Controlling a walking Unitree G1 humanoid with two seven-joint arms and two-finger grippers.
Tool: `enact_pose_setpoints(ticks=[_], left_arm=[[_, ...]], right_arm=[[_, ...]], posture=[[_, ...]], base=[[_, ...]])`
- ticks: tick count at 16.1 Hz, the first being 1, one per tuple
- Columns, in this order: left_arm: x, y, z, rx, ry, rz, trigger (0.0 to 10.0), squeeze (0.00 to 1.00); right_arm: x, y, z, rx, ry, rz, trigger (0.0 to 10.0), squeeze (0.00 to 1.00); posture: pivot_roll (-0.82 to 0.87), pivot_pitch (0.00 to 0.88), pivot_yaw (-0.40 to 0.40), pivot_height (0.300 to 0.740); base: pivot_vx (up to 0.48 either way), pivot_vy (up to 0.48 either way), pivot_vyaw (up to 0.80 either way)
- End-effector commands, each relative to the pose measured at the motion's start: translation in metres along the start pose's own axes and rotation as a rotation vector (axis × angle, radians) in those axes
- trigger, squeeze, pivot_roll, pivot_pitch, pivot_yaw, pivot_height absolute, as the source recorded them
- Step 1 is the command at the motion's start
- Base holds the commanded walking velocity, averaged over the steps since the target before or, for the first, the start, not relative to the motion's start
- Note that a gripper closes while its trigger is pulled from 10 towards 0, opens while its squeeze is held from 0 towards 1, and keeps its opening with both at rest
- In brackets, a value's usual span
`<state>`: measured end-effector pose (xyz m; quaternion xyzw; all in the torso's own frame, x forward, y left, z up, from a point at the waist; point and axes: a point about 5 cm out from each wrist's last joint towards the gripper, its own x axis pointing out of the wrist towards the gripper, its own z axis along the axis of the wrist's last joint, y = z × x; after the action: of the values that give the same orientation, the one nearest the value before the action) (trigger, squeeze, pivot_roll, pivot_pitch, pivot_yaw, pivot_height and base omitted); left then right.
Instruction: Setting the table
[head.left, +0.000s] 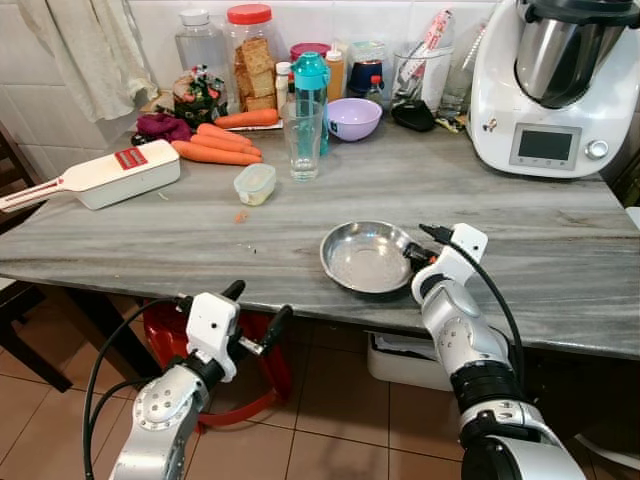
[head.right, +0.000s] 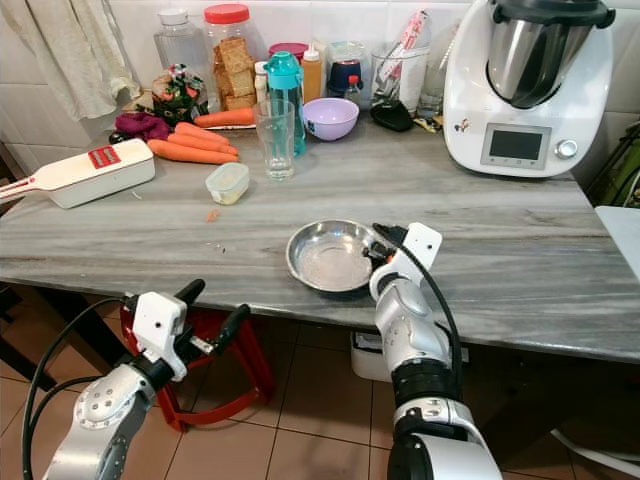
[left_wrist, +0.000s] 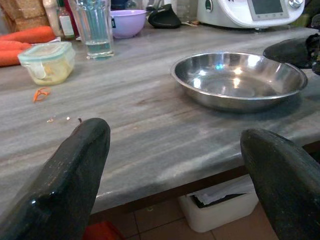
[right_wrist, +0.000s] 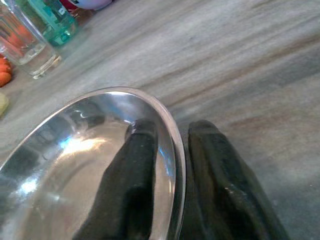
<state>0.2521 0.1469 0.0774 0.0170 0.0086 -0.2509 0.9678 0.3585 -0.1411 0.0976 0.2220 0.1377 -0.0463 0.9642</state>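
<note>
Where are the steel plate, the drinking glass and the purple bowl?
steel plate (head.left: 365, 262): left eye view, on its shiny inner bottom.
drinking glass (head.left: 303, 140): left eye view, on its clear side wall.
purple bowl (head.left: 354, 122): left eye view, on its outer wall.

Carrots (head.left: 215, 143), food processor (head.left: 555, 85) on counter w/ jars (head.left: 250, 55).

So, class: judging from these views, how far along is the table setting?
Early. Done: the steel plate lies on the grey table, near its front edge. In hand: the right gripper has its jaws shut on the plate's rim, one finger inside, one outside. Left: the left gripper hangs open below the table edge, and the glass stands at the back among the groceries.
</note>
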Motion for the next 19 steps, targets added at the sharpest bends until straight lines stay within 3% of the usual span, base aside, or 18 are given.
enact_pose_setpoints(ticks=[1,3,7,10,11,14,17,18,19], left_arm=[[0.000,-0.002,0.003,0.009,-0.007,-0.016,10.0,0.00],[0.000,-0.002,0.003,0.009,-0.006,-0.020,10.0,0.00],[0.000,0.001,0.005,0.017,-0.009,-0.015,10.0,0.00],[0.001,0.000,0.005,0.015,-0.008,-0.018,10.0,0.00],[0.003,-0.001,0.005,0.012,-0.010,-0.019,10.0,0.00],[0.006,-0.001,0.006,0.011,-0.017,-0.001,10.0,0.00],[0.010,0.004,0.007,0.038,-0.027,0.081,10.0,0.00],[0.009,0.008,0.008,0.075,-0.035,0.131,10.0,0.00],[0.008,0.009,0.006,0.082,-0.029,0.151,10.0,0.00]], right_arm=[[0.001,0.005,0.003,0.004,-0.002,0.018,10.0,1.00],[0.001,0.004,0.003,0.005,-0.009,0.016,10.0,1.00],[-0.012,0.010,0.029,-0.080,-0.200,0.054,10.0,1.00],[-0.033,0.011,0.042,-0.232,-0.363,0.072,10.0,1.00],[-0.042,0.009,0.042,-0.291,-0.405,0.080,10.0,1.00],[-0.056,0.000,0.036,-0.344,-0.432,0.072,10.0,1.00],[-0.083,-0.015,0.025,-0.416,-0.449,0.062,10.0,1.00],[-0.096,-0.017,0.021,-0.503,-0.470,0.090,10.0,1.00],[-0.100,-0.019,0.017,-0.527,-0.467,0.096,10.0,1.00]], posture=[[0.04,0.000,0.043,0.740],[0.05,0.000,0.045,0.740],[0.05,0.000,0.049,0.740],[0.05,0.000,0.049,0.740],[0.05,0.000,0.049,0.740],[0.04,0.000,0.049,0.740],[0.03,0.000,0.045,0.740],[0.03,0.000,0.045,0.740],[0.02,0.000,0.045,0.740]], base=[[0.000,0.000,0.00],[0.000,0.000,0.00],[0.000,0.000,0.00],[0.000,0.000,0.00],[0.000,0.000,0.00],[0.000,0.000,0.00],[0.000,0.000,0.00],[0.000,0.000,0.00],[0.000,0.000,0.00]])
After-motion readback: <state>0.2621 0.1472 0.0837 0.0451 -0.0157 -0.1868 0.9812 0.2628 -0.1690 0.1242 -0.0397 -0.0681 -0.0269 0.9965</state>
